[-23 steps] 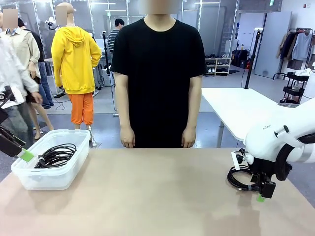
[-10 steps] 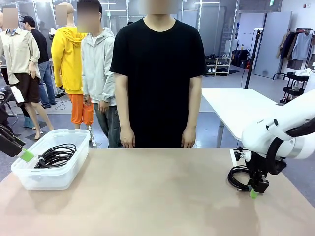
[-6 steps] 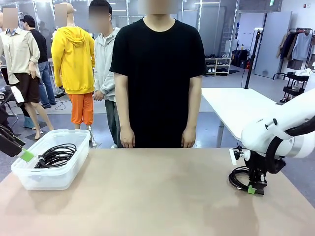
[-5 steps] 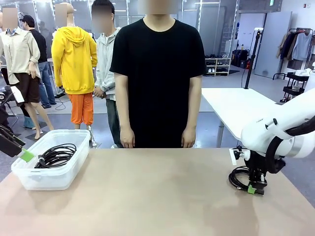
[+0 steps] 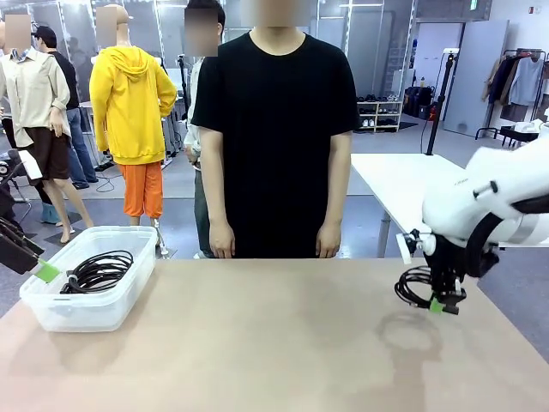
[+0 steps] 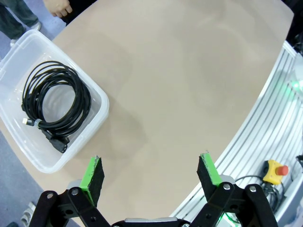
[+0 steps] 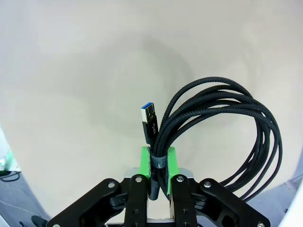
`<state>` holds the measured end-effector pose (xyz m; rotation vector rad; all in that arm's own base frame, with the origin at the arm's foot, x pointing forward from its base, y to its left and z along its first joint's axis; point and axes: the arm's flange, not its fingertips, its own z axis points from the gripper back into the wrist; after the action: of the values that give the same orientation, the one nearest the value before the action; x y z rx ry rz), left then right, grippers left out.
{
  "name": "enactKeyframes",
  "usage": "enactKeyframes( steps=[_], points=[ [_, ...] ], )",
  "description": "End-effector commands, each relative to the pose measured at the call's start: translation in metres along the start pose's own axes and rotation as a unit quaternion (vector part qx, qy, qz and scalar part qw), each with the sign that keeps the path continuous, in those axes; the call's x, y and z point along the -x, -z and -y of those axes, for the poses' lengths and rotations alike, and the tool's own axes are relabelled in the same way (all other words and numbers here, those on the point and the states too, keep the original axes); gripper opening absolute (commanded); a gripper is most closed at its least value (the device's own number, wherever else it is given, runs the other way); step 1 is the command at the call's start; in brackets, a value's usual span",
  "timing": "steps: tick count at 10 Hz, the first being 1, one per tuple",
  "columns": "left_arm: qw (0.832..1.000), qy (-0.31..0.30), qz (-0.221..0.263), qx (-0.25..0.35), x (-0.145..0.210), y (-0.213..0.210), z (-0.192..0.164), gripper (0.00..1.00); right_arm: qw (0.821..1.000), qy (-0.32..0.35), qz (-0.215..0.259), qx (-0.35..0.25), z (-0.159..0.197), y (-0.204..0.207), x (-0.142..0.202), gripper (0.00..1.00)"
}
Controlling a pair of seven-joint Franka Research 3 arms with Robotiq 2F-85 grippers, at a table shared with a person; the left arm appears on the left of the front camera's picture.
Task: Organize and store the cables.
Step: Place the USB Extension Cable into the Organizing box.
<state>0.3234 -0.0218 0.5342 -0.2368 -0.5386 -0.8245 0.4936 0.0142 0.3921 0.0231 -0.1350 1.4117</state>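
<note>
Front view: the right gripper (image 5: 438, 302) hangs above the right end of the counter (image 5: 274, 343). Its fingers are pinched tight on a coiled black cable (image 5: 415, 287). The coil hangs clear of the counter, and its shadow lies below it. Far to the left sits a clear plastic bin (image 5: 90, 279) with another coiled cable (image 5: 99, 270) lying inside. That bin looks like the place where the cables are stored, so this coil likely goes there too. The left gripper (image 5: 39, 268) waits at the bin's left edge. A person (image 5: 274, 129) stands at the far side with both hands down.

Left wrist view: the left gripper's (image 6: 149, 172) fingers are spread wide and hold nothing. The bin (image 6: 92, 120) sits up and to the left, and the stored cable (image 6: 54, 106) lies flat in it, plug ends together.

Right wrist view: the right gripper (image 7: 158, 172) squeezes the cable (image 7: 222, 127) at the band that ties the loops. Holding it there keeps the loops from falling apart. A blue-tipped USB plug (image 7: 149, 123) sticks up just above the fingers.
</note>
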Motion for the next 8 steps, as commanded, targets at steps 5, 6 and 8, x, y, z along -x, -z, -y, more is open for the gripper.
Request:
enactKeyframes(
  steps=[5, 6, 8],
  points=[
    [1.0, -0.008, -0.003, -0.005, -0.001, -0.001, 0.001, 1.0, 1.0, -0.03, -0.007, -0.004, -0.034, -0.066, -0.087, 0.0],
    [1.0, -0.008, -0.003, -0.005, -0.001, -0.001, 0.001, 1.0, 0.999, -0.041, -0.01, -0.004, -0.042, -0.068, -0.115, 0.0],
    [1.0, -0.008, -0.003, -0.005, -0.001, -0.001, 0.001, 1.0, 0.997, -0.071, -0.027, 0.005, -0.058, -0.059, -0.184, 0.0]
  ],
)
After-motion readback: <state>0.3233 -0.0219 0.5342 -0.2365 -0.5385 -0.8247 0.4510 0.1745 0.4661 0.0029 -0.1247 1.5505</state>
